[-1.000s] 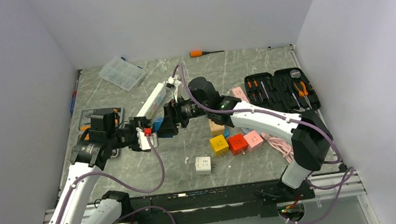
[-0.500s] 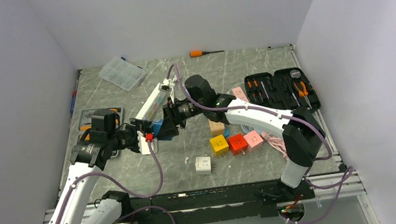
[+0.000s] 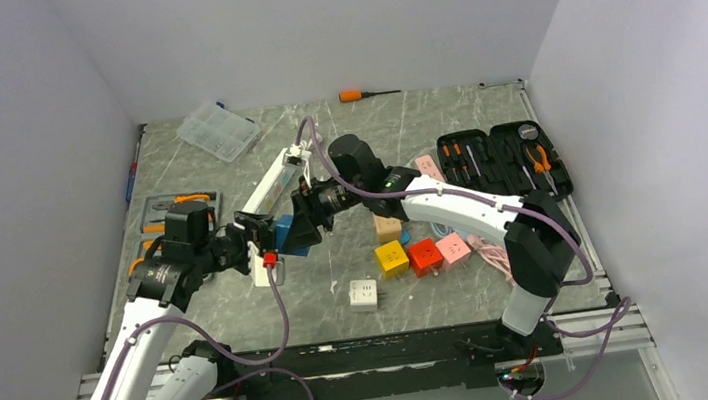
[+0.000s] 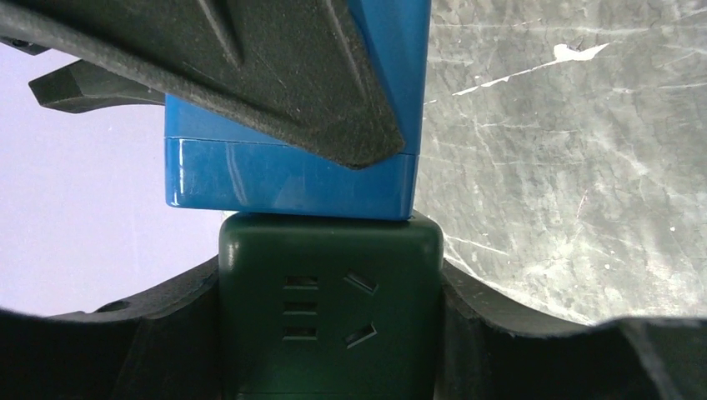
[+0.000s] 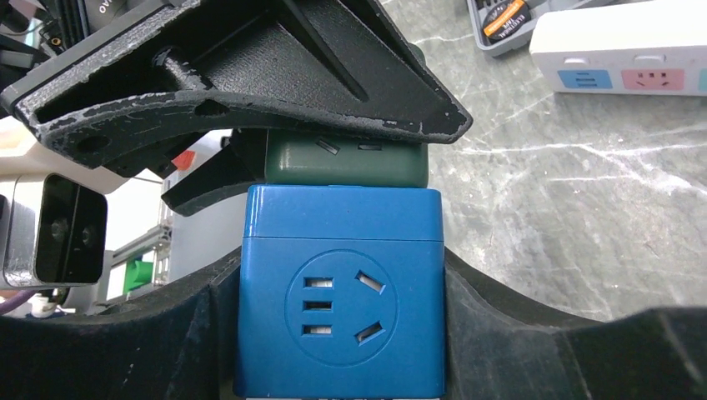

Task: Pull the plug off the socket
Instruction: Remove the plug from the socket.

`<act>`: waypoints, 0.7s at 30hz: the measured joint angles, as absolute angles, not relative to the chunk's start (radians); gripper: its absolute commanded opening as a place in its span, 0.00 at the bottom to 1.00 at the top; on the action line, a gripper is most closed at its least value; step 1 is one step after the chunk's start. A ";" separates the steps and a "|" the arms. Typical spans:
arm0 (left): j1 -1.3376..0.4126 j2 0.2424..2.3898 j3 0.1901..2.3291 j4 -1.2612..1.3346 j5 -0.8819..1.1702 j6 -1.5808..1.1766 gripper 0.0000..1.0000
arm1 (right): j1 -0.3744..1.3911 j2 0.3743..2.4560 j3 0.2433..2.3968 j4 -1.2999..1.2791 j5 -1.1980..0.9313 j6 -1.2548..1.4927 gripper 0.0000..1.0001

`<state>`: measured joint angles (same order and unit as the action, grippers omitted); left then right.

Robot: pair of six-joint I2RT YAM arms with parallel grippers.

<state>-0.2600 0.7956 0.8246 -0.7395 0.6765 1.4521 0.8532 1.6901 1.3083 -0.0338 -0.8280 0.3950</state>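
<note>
A blue cube socket adapter (image 5: pixel 342 300) and a dark green one (image 4: pixel 330 308) are plugged face to face, held above the table; I cannot tell which carries the plug pins. My left gripper (image 4: pixel 330 333) is shut on the green cube's sides. My right gripper (image 5: pixel 342 325) is shut on the blue cube (image 4: pixel 292 179). The two grippers meet nose to nose left of centre in the top view, with the blue cube (image 3: pixel 285 233) between them. A right finger (image 4: pixel 250 67) overlaps the blue cube, and a left finger (image 5: pixel 250 75) covers the green cube (image 5: pixel 346 162).
A white power strip (image 3: pixel 273 184) lies just behind the grippers. Yellow (image 3: pixel 392 257), red (image 3: pixel 426 255), pink (image 3: pixel 454 247) and white (image 3: pixel 364 293) cubes sit to the right, by a pink cable (image 3: pixel 503 258). An open tool case (image 3: pixel 501 158), clear box (image 3: pixel 217 131) and orange screwdriver (image 3: pixel 353 94) lie farther back.
My right gripper has closed its fingers on the blue cube. The left arm has turned slightly, still holding the green cube.
</note>
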 measured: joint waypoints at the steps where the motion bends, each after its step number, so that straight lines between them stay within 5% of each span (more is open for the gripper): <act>1: -0.263 0.793 0.818 -0.733 0.672 1.457 0.00 | 0.854 1.690 1.308 -0.040 -0.823 0.390 0.00; 21: -0.321 0.816 0.707 -0.498 0.761 1.608 0.00 | 0.892 1.458 1.127 -0.112 -0.527 0.318 0.00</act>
